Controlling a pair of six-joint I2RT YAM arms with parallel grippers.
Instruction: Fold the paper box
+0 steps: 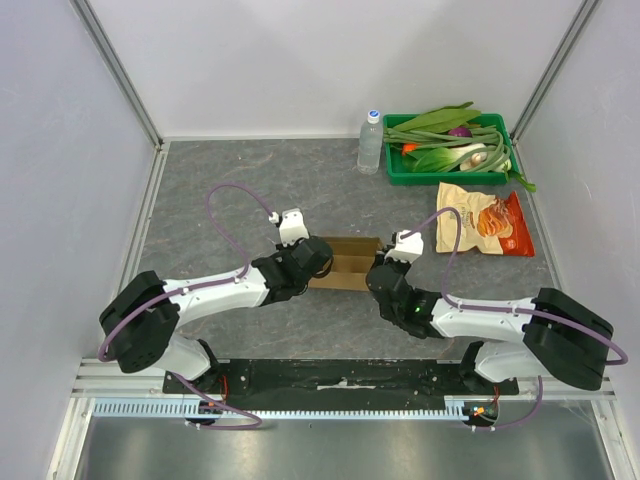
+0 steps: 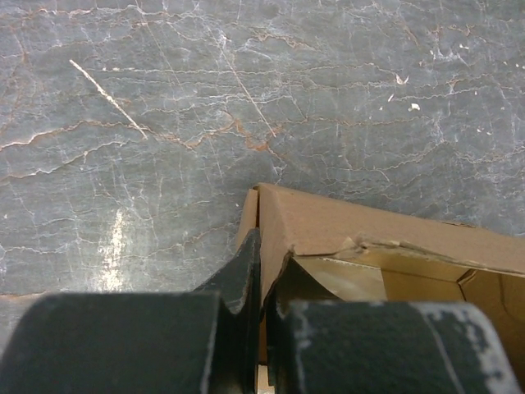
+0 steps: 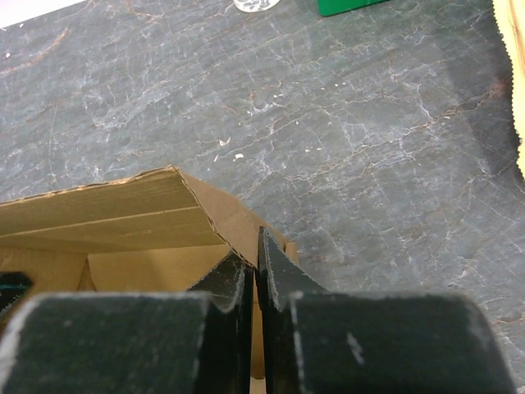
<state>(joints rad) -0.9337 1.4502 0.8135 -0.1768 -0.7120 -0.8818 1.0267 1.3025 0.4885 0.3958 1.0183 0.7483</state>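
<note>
Grey table (image 1: 200, 180) | left jaws, right jaws each pinching opposite ends of paper box (image 1: 347, 263) | holding walls upright for folding

My dark grey marbled stone-look bench (image 1: 220, 190), veined with thin pale and rust cracks, sits inside plain pale lilac-white wall panels (image 1: 300, 60) on three sides. Slanting silver aluminium posts (image 1: 118, 75) frame the back corners. Soft even light, one faint glare streak.
</note>
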